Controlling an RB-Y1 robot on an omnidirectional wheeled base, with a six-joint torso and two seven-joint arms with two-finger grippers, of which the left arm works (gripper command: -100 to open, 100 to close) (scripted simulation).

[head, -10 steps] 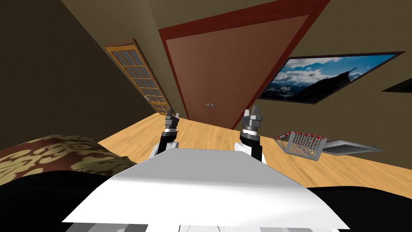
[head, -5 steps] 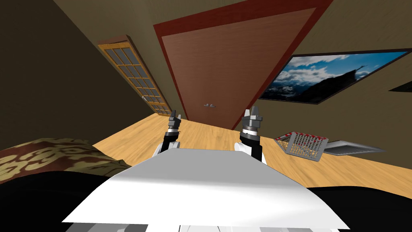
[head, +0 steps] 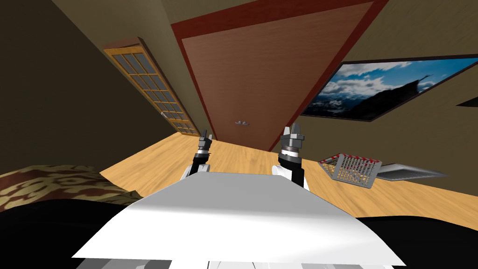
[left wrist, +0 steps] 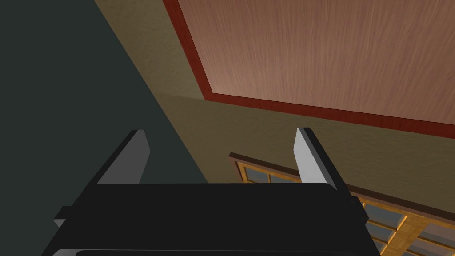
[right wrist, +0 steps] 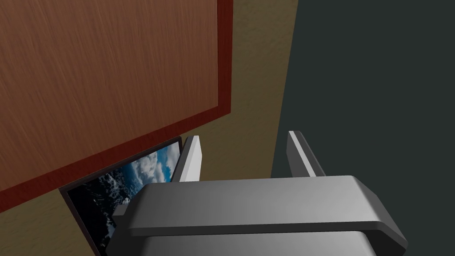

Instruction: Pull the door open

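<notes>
1. Door (head: 261, 70): brown w/ red frame, straight ahead across the floor, looks shut. Well apart from both arms.
2. Picture (head: 373, 88) hangs right of door, glazed door (head: 149, 88) stands left. Risk: if heading drifts left, I end up at the wrong door.
3. Basket (head: 352, 169) on floor to my right. A rightward swing on approach could clip it.
4. L gripper (head: 206, 138) & R gripper (head: 292, 133): raised, aimed at door. Fingers spread wide, nothing held.
5. Handle (head: 242, 123): small, grey, seen btwn the grippers. Risk: tiny target, so a poorly lined-up grasp may slip off.
6. Head view gives handle, floor, basket. Wrist views give finger gaps and door-frame corners.
</notes>
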